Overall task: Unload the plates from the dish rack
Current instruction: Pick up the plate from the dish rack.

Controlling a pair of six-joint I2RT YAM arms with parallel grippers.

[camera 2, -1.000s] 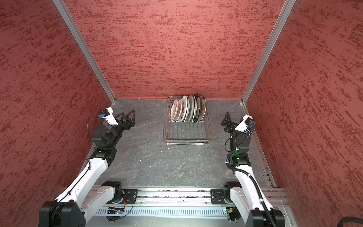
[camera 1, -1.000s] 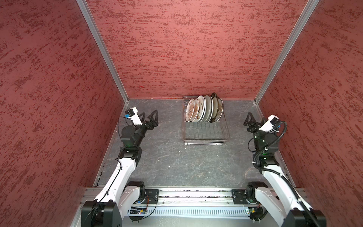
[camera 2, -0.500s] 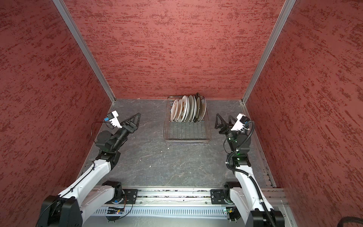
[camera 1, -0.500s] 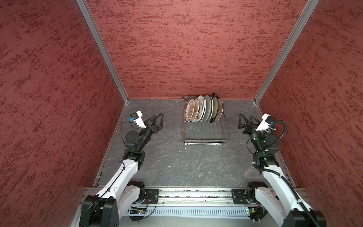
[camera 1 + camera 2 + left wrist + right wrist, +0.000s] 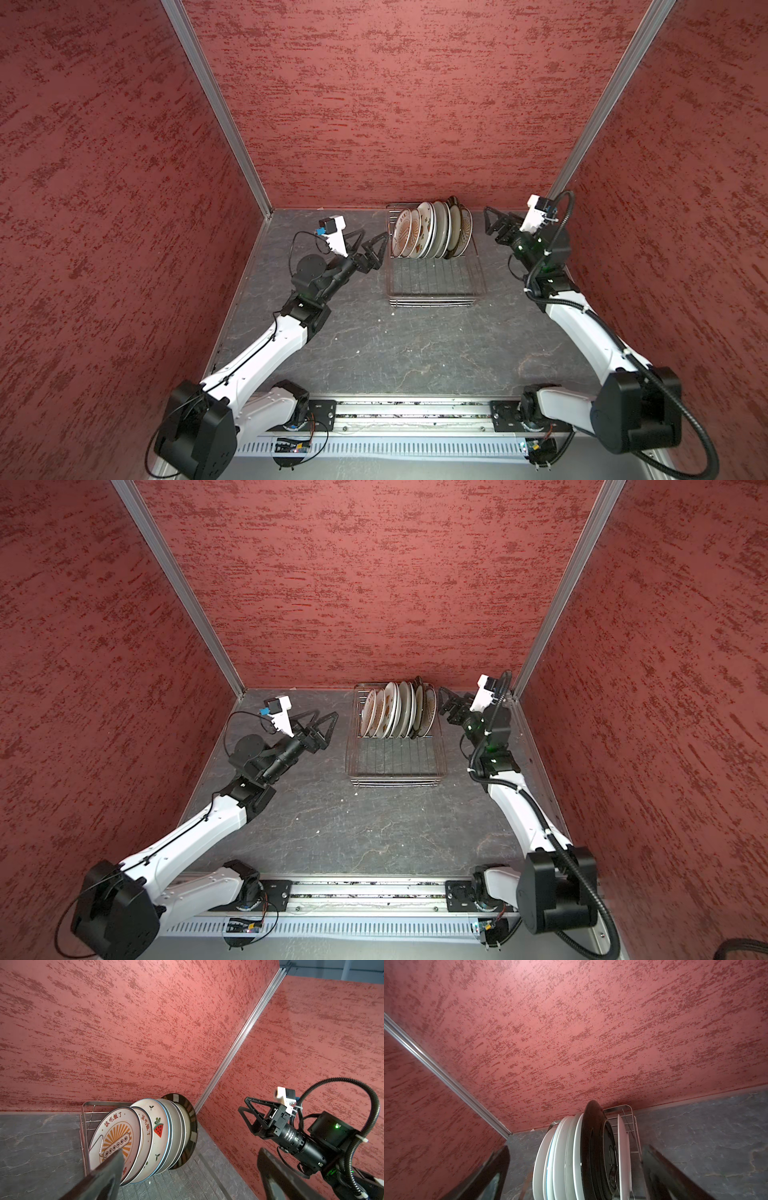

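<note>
Left gripper [image 5: 374,237] and right gripper [image 5: 497,216], both spread and empty, now flank the dish rack [image 5: 432,287] more closely; its plates [image 5: 432,232] await a first grasp.

Between the left gripper [image 5: 374,235] and right gripper [image 5: 496,216]: plates [image 5: 432,228], standing on edge in a row inside the dish rack [image 5: 432,301], at its far end by the back wall [image 5: 395,104]. Rack resting on the table [image 5: 395,353].

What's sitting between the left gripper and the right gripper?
The plates, standing on edge in the dish rack, fill that stretch between the open left gripper and open right gripper, as both top views show.
</note>
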